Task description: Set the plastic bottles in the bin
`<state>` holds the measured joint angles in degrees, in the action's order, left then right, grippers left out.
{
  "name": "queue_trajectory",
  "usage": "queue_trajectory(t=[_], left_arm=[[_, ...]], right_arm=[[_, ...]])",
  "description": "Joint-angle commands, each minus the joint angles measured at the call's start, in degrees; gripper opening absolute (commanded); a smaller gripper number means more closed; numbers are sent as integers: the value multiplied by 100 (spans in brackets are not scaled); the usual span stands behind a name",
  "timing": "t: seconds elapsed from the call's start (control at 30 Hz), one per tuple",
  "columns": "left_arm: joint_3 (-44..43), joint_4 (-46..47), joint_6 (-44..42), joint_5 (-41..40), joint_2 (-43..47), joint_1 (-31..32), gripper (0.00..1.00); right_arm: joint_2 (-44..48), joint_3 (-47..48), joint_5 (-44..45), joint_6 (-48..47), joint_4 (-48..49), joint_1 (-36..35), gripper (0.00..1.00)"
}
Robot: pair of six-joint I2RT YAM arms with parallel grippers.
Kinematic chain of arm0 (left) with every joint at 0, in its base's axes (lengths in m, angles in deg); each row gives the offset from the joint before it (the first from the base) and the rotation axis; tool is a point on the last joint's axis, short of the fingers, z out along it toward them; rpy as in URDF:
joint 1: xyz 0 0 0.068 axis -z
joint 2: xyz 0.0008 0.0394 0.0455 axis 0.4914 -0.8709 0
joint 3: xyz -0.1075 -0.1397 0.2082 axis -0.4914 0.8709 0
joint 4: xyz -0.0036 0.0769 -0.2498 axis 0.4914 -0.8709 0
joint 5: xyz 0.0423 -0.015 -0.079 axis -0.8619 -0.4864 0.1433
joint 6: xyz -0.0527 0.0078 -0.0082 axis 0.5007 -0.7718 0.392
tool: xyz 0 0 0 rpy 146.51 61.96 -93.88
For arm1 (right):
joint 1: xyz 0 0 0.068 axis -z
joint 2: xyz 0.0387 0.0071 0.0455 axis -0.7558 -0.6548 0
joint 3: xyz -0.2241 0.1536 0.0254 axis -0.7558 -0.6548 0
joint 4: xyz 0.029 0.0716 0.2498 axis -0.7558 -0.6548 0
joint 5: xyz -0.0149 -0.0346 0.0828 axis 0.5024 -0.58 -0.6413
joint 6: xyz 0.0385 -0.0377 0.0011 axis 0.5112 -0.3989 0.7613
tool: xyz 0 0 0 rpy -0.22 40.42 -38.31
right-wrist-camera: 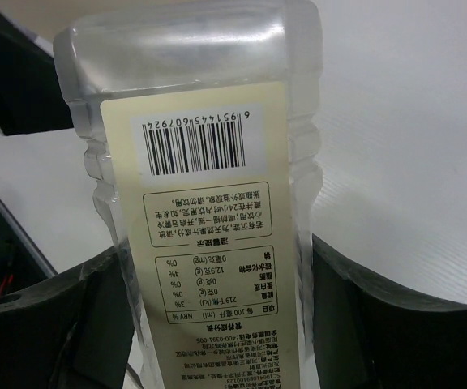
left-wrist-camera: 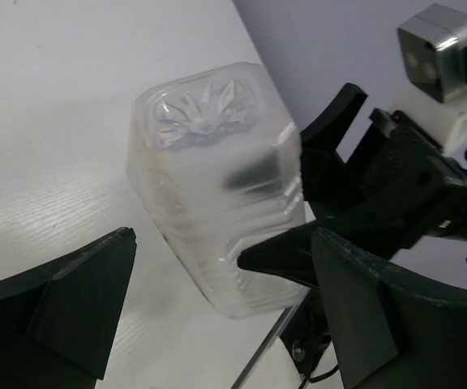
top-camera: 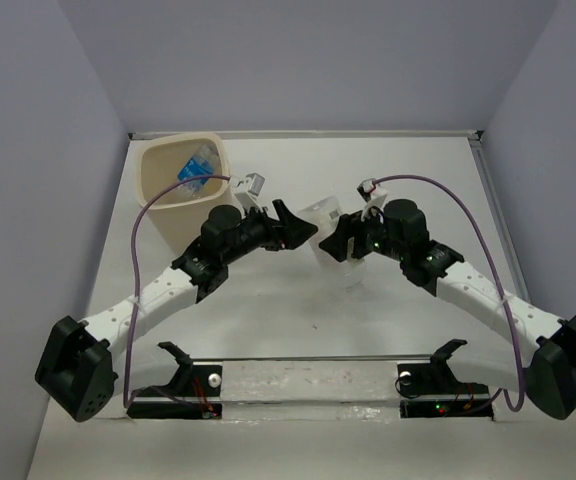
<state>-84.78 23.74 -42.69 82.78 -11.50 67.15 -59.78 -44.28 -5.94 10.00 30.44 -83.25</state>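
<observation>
A squarish clear bottle (top-camera: 325, 213) with a white label (right-wrist-camera: 209, 243) hangs in the air at mid-table, base pointing toward the left arm. My right gripper (top-camera: 333, 242) is shut on it; in the right wrist view both fingers press its sides (right-wrist-camera: 217, 267). My left gripper (top-camera: 293, 228) is open, and its fingers (left-wrist-camera: 79, 300) stand apart on either side of the bottle's base end (left-wrist-camera: 209, 170) without touching it. The cream bin (top-camera: 163, 205) stands at the back left with blue-labelled bottles (top-camera: 200, 165) inside. Other bottles are out of view.
A metal rail with black stands (top-camera: 308, 385) runs along the near edge. Grey walls enclose the table.
</observation>
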Motion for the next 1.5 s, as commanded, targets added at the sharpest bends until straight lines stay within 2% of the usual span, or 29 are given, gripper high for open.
queue_trajectory(t=[0.0, 0.47, 0.67, 0.87, 0.97, 1.0, 1.07, 1.1, 1.13, 1.17, 1.2, 1.3, 1.37, 1.47], left_arm=[[-163, 509, 79, -65, -498, 78, 99], [-85, 1080, 132, -398, -788, 254, 99], [82, 1124, 413, -1250, -745, 385, 99], [214, 1712, 598, -1506, -885, 518, 99], [223, 1731, 519, -1498, -842, 518, 89], [241, 1731, 493, -1515, -798, 518, 74], [285, 1704, 449, -1550, -640, 518, 64], [311, 1635, 422, -1637, -569, 518, 59], [302, 1590, 335, -1778, -499, 518, 47], [285, 1468, 282, -1909, -324, 518, 42], [233, 1328, 221, -1980, -227, 500, 39], [-267, 548, -174, -2270, 107, 412, 38], [-880, -137, -526, -2560, 291, 290, 38], [-1820, -737, -947, -2851, 441, 9, 38]], right_arm=[[-53, -76, -726, 46, 880, -92, 37], [-510, 29, -771, -139, 968, -408, 37], [-720, 187, -201, -296, 872, -978, 35], [-1055, 442, 170, -358, 810, -1506, 35], [-1047, 434, 407, -306, 845, -1559, 35], [-951, 416, 486, -288, 854, -1559, 35], [-845, 381, 793, -236, 863, -1559, 35], [-792, 364, 872, -201, 863, -1559, 42], [-696, 355, 1021, -157, 871, -1559, 49], [-643, 329, 1049, -121, 863, -1559, 68], [-573, 294, 1058, -121, 854, -1559, 77], [-169, 206, 1014, -147, 819, -1559, 96], [304, 100, 900, -209, 793, -1559, 100], [798, -58, 803, -331, 696, -1559, 100]])
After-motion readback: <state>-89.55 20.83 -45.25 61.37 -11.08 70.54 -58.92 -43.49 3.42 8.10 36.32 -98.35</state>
